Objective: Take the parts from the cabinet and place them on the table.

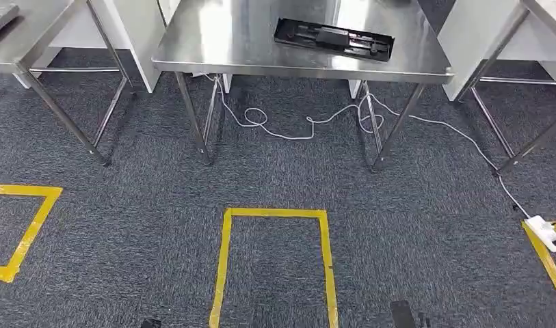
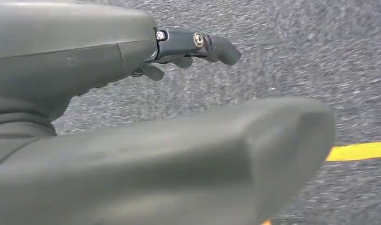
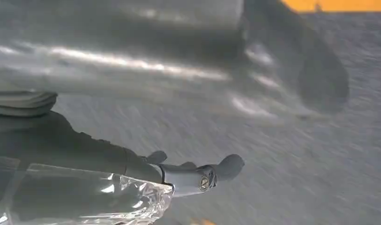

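Grey carpet [image 1: 124,225] (yellow-taped), steel tables [image 1: 213,41]

Steel table [image 1: 213,41] shiny silver, black tray [image 1: 334,38] on it. Carpet [image 1: 145,205] dark grey speckled with yellow tape squares [image 1: 223,266]. White cable [image 1: 288,133], white power strip [image 1: 545,232].

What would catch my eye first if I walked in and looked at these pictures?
Probably the shiny steel table at the far side of the grey carpet, with a black tray of parts lying on its right half. Next, the yellow tape rectangle on the floor right in front of it, and the white cable snaking under the table to a power strip at the right.
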